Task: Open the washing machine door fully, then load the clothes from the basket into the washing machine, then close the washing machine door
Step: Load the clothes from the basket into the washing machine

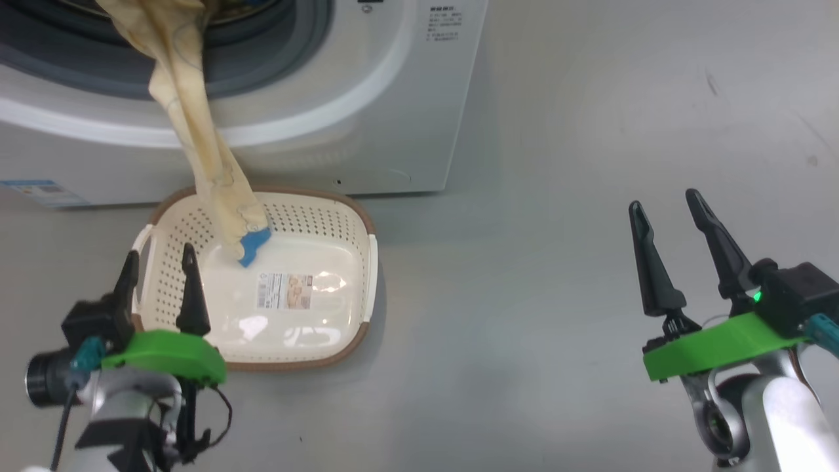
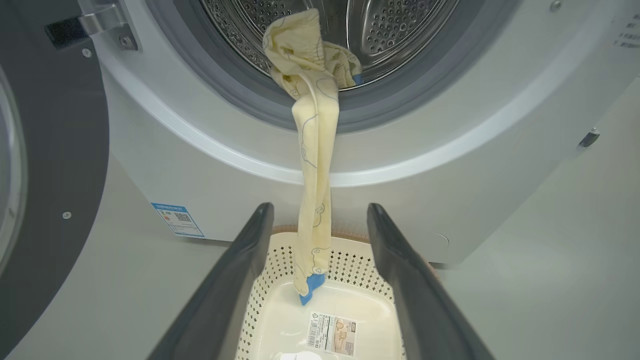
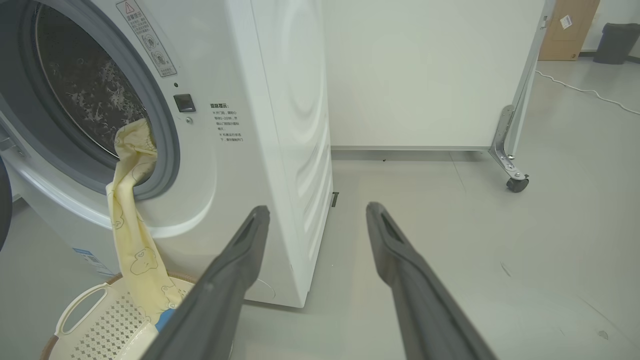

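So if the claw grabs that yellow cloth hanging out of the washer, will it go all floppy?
Probably floppy: the garment hangs twisted from the gasket down into the basket. Likely light: just a small bunch inside the drum holds it up. Grabbed low, its blue end would probably lift while the rest sags.

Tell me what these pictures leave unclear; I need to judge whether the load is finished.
- Left wrist view: the top edge cuts the steel drum, so what lies behind the hanging garment cannot be told.
- Left wrist view: the washing machine door is cut by the left edge; how wide it stands is unclear.
- Head view: the sticker in the basket has print too small to read.
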{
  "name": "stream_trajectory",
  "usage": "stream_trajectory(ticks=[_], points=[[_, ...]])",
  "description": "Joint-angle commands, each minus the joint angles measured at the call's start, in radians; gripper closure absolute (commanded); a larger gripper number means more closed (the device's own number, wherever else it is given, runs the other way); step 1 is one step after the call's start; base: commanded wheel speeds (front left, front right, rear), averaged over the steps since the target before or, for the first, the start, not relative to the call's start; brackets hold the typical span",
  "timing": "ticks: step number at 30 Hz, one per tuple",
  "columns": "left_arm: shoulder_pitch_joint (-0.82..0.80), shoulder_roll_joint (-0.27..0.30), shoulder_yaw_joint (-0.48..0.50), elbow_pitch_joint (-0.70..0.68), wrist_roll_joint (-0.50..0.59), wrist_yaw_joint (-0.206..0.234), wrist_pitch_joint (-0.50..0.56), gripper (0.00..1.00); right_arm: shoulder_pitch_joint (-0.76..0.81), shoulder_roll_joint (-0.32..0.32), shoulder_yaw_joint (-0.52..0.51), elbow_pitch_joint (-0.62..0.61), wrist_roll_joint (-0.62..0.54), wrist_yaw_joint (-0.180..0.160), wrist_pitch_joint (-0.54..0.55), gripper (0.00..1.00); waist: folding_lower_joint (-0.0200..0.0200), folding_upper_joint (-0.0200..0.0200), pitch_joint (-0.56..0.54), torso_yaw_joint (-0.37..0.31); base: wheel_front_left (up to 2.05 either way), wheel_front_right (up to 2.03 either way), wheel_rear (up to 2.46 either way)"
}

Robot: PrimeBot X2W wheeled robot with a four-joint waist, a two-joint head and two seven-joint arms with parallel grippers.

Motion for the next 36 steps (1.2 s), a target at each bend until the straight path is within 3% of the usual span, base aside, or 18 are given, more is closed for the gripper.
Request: stream_trajectory(ticks=[1,9,18,25,35,36], points=[[-0.031,0.029,0.038,-0.01,-0.004,-0.005,0.003,0.0,-0.028,-0.011,0.024,-0.032,0.006,0.0,-0.011,0.0,-0.0003,0.0,0.072,-0.02,0.0,0.0,0.0],[-0.263,0.085,0.067,0.263,-0.073,-0.113,0.079,0.0,-0.115,-0.011,0.065,0.018,0.057,0.0,-0.072,0.0,-0.0003,0.0,0.205,-0.11,0.0,0.0,0.0],[-0.435,0.191,0.101,0.458,-0.124,-0.189,0.192,0.0,-0.169,-0.011,0.096,0.091,0.124,0.0,-0.132,0.0,-0.0003,0.0,0.3,-0.203,0.0,0.0,0.0],[-0.519,0.255,0.112,0.54,-0.145,-0.221,0.269,0.0,-0.203,-0.011,0.118,0.131,0.158,0.0,-0.15,0.0,-0.0003,0.0,0.341,-0.252,0.0,0.0,0.0],[-0.586,0.304,0.128,0.63,-0.172,-0.23,0.321,0.0,-0.216,-0.011,0.133,0.133,0.187,0.0,-0.152,0.0,-0.0003,0.0,0.358,-0.291,0.0,0.0,0.0],[-0.592,0.306,0.129,0.638,-0.176,-0.233,0.328,0.09,-0.217,-0.011,0.133,0.133,0.187,0.0,-0.152,0.0,-0.0003,0.0,0.358,-0.294,0.0,0.0,0.0]])
